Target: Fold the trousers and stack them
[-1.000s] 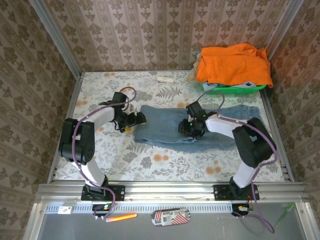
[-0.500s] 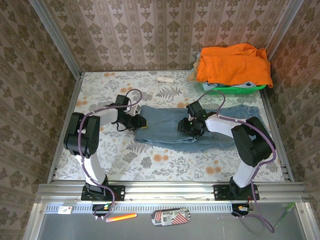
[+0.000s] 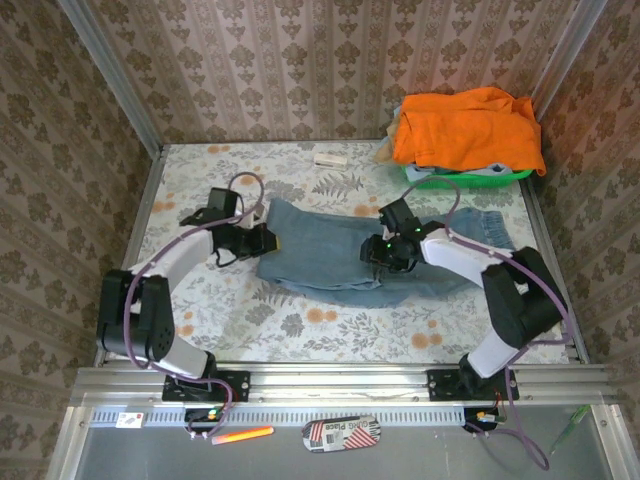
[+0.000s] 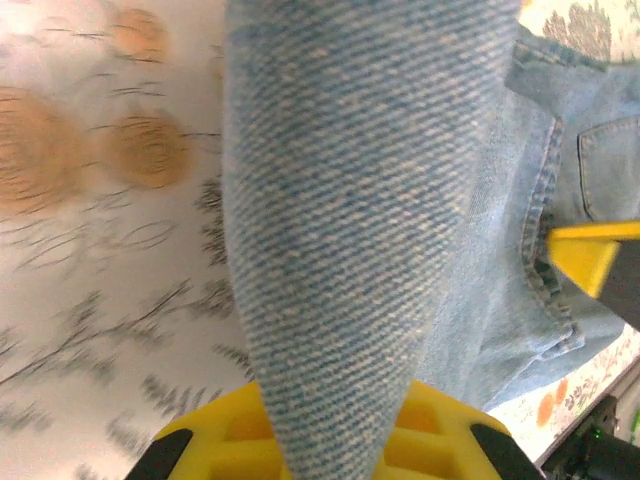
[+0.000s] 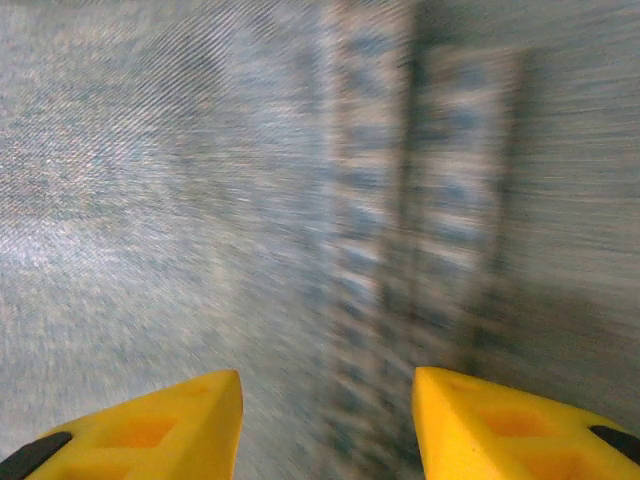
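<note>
Arm stretched low, the left gripper (image 3: 265, 240) is clamped on the left end of the trousers (image 3: 320, 255) on the tabletop (image 3: 250, 310); a second ago it gaped wide. The right gripper (image 3: 376, 260) sits parted on the denim, gripping nothing.

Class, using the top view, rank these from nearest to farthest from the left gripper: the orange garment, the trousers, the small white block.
1. trousers: pinched at their left end by the left gripper, mid-table.
2. small white block: by the far edge of the table, near the middle.
3. orange garment: heaped in the far right corner.
</note>
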You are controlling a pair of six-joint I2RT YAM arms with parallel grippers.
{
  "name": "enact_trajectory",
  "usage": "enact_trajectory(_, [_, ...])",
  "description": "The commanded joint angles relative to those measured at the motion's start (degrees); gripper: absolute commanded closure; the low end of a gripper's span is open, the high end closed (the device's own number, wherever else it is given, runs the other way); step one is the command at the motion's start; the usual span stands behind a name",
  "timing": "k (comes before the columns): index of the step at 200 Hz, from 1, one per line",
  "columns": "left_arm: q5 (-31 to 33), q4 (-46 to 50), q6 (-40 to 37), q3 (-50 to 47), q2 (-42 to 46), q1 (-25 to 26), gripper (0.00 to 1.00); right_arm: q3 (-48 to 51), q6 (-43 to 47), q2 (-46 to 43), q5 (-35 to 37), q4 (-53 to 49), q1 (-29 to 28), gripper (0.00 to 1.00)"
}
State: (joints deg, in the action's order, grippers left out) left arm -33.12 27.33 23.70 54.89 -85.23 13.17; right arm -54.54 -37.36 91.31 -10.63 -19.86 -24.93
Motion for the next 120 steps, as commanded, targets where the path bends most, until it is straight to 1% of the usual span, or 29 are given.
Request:
enact_trajectory(1, [5.83, 11.69, -2.00, 4.31, 3.51, -4.60, 1.00, -2.51, 2.76, -6.15, 2.20, -6.75, 2.66, 0.48])
enact_trajectory(15, [6.98, 16.71, -4.26, 6.45, 3.89, -7.16, 1.00, -2.89, 3.94, -8.21, 2.20, -8.14, 5.31, 0.48])
enact_trajectory(36, [7.56, 22.23, -7.17, 8.68, 4.68, -11.32, 1.00, -2.58, 5.50, -10.03, 1.21, -9.30, 11.40, 0.47])
enact_trajectory(60, [10.65, 28.29, -10.70, 12.49, 5.11, -16.02, 1.00, -3.03, 7.52, -8.73, 3.11, -10.64, 16.41, 0.46])
enact_trajectory(85, [11.71, 31.72, -12.41, 17.46, 5.25, -21.02, 1.00, -2.96, 8.26, -6.63, 4.82, -10.38, 19.04, 0.46])
enact_trajectory(99, [12.87, 32.35, -11.79, 20.55, 4.92, -23.38, 1.00, -3.99, 8.97, -4.88, 7.64, -10.62, 19.82, 0.46])
enact_trajectory(111, [12.98, 31.82, -10.85, 23.05, 4.09, -24.25, 1.00, -5.59, 9.97, -2.35, 10.47, -10.62, 20.07, 0.46])
enact_trajectory(120, [12.05, 32.04, -10.28, 25.26, 2.82, -24.23, 1.00, -6.62, 10.67, -0.14, 10.70, -12.32, 20.18, 0.46])
